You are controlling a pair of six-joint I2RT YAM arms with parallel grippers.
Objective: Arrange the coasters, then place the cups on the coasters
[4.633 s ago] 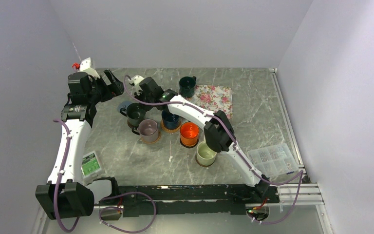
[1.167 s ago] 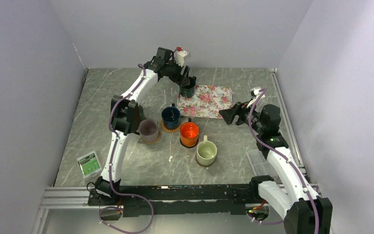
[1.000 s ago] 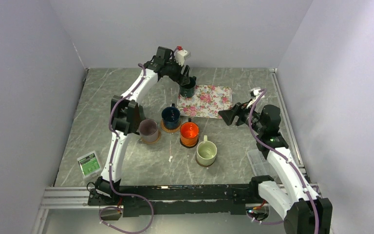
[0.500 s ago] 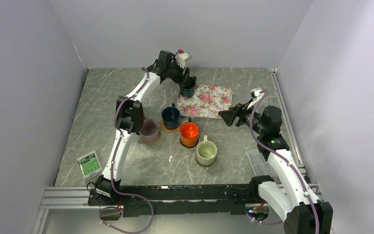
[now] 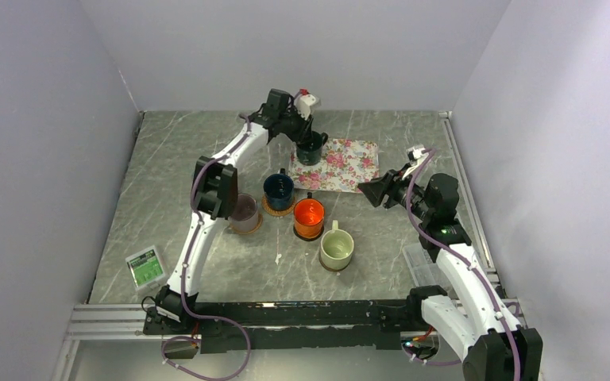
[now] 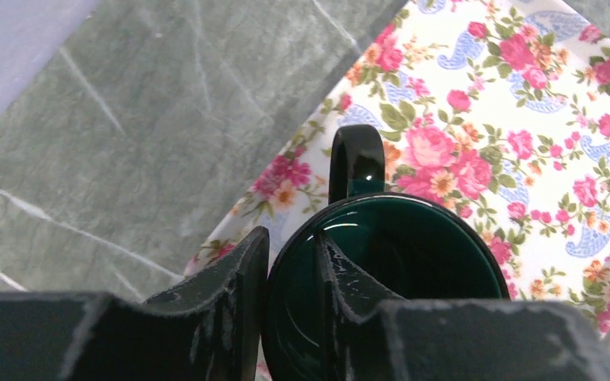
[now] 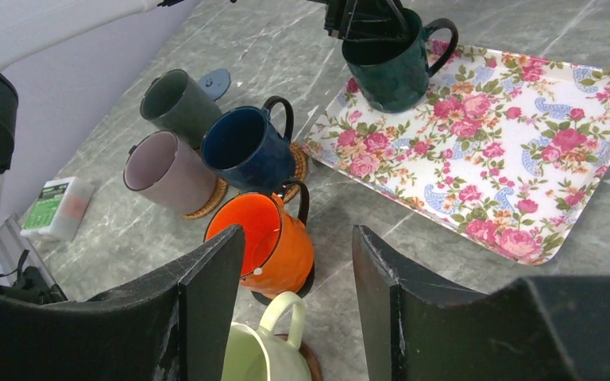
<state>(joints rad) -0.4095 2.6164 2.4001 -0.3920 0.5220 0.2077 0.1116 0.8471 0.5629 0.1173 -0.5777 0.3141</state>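
The dark green cup [image 6: 413, 262] stands on the far left corner of the floral mat [image 6: 524, 119], handle pointing away from the wrist. My left gripper [image 6: 294, 246] is shut on its rim, one finger inside and one outside; the right wrist view shows the same cup [image 7: 389, 75]. My right gripper [image 7: 298, 232] hangs open and empty above the table. The mauve cup [image 7: 163, 171] and navy cup [image 7: 246, 147] sit on tan woven coasters [image 7: 209, 202]. The orange cup [image 7: 274, 242] is on a black coaster, the cream cup [image 5: 337, 250] on a dark brown one. The dark grey cup [image 7: 176, 97] stands by the grey-blue coaster [image 7: 214, 81].
A green-labelled box [image 5: 146, 267] lies near the front left. A clear plastic organiser [image 5: 422, 266] sits at the front right beside my right arm. A small white scrap [image 5: 277, 258] lies in front of the cups. Grey walls close in the table on three sides.
My left gripper has closed on the dark green cup's rim and shifted slightly right with it. The right gripper's jaws have narrowed a little; that arm has barely moved.
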